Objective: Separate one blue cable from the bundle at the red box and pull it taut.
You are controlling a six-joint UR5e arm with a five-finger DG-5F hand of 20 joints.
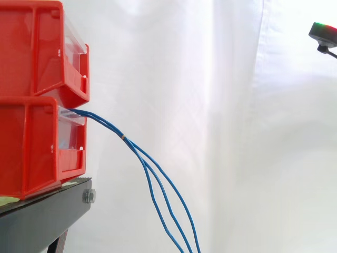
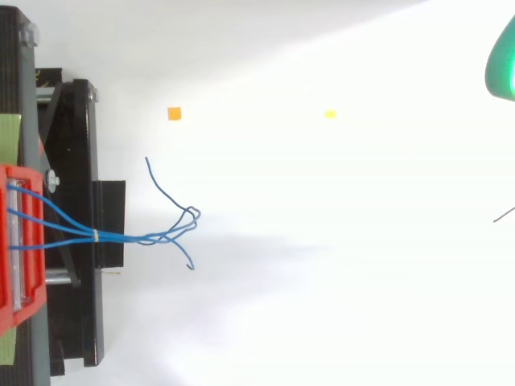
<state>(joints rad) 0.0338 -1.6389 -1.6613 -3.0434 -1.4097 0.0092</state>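
Three blue cables (image 1: 152, 174) come out of the lower red bin (image 1: 37, 147) and are tied together by a small yellow band (image 1: 123, 137) just outside it. Past the band they spread apart and hang down, out of the side view at the bottom. In the top view the cables (image 2: 121, 236) run right from the bin (image 2: 16, 241), and their loose ends (image 2: 187, 221) curl on the white floor. A small part of my hand (image 1: 322, 32) shows at the upper right edge, far from the cables; in the top view it is a green glow (image 2: 503, 60).
A second red bin (image 1: 42, 47) is stacked on the lower one, both on a black stand (image 1: 47, 211). Orange (image 2: 175, 113) and yellow (image 2: 329, 114) markers lie on the white floor. A white curtain hangs behind.
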